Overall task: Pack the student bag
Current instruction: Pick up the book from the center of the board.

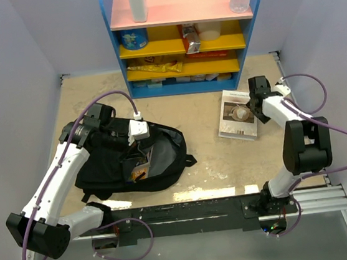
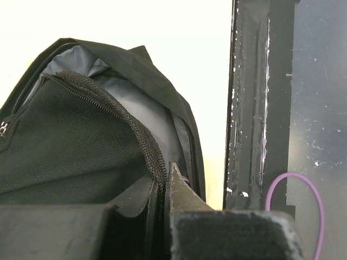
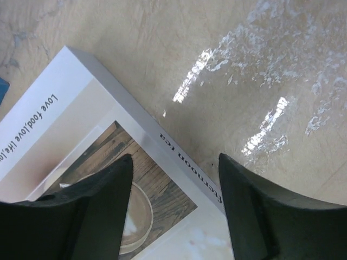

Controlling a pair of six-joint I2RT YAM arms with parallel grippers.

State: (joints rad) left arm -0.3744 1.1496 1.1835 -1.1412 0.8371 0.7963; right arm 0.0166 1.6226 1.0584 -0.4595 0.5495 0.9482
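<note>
The student bag (image 1: 164, 159), a large black backpack, lies on the table left of centre with its main opening gaping; something orange and brown (image 1: 139, 167) shows inside. My left gripper (image 1: 137, 131) is at the bag's upper rim. In the left wrist view it (image 2: 162, 174) is shut on the zipper edge (image 2: 135, 130) of the bag (image 2: 65, 135), lifting the flap so the grey lining shows. A white book (image 1: 237, 115) with a teacup photo lies flat at the right. My right gripper (image 1: 256, 104) hovers open above its far right edge; the book's spine (image 3: 179, 157) runs between the fingers of the gripper (image 3: 174, 162).
A blue shelf unit (image 1: 184, 34) with pink and yellow boards stands at the back, holding bottles, a tin and snack packets. A black rail (image 1: 189, 213) runs along the near table edge. Grey walls close in left and right.
</note>
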